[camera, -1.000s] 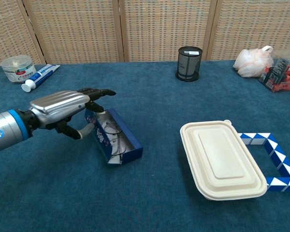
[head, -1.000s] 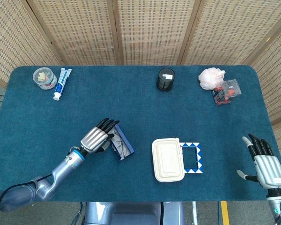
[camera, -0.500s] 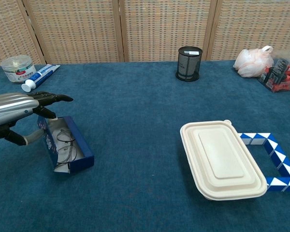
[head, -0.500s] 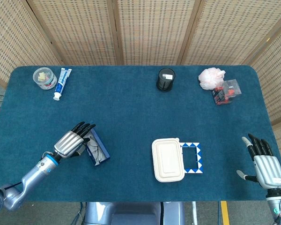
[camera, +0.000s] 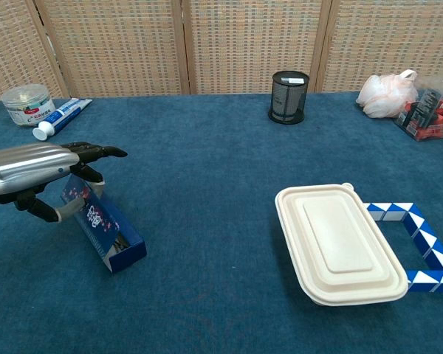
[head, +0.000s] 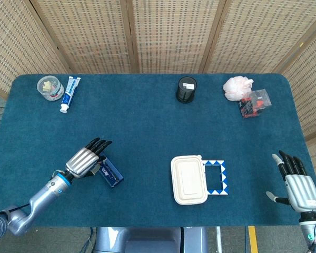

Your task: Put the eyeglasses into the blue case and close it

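Note:
The blue case (head: 110, 173) (camera: 107, 230) lies at the front left of the table. Its flowered lid is tilted low over the tray, nearly down. The eyeglasses are inside; only a dark sliver shows under the lid in the chest view. My left hand (head: 84, 159) (camera: 40, 166) is at the case's back end, with fingers stretched across the far side and the thumb against the lid's flowered face. At the front right edge my right hand (head: 297, 184) rests with fingers spread and nothing in it; the chest view does not show it.
A cream lidded food box (head: 188, 179) (camera: 343, 243) sits front centre beside a blue-white folding snake toy (head: 216, 177). At the back stand a black mesh cup (head: 186, 89), a toothpaste tube (head: 70, 93), a small jar (head: 50, 87), a pink bag (head: 237, 87) and a clear box (head: 255, 103).
The left hand pulled the case leftward across the table, then swung the lid down over the eyeglasses. The right hand has not moved.

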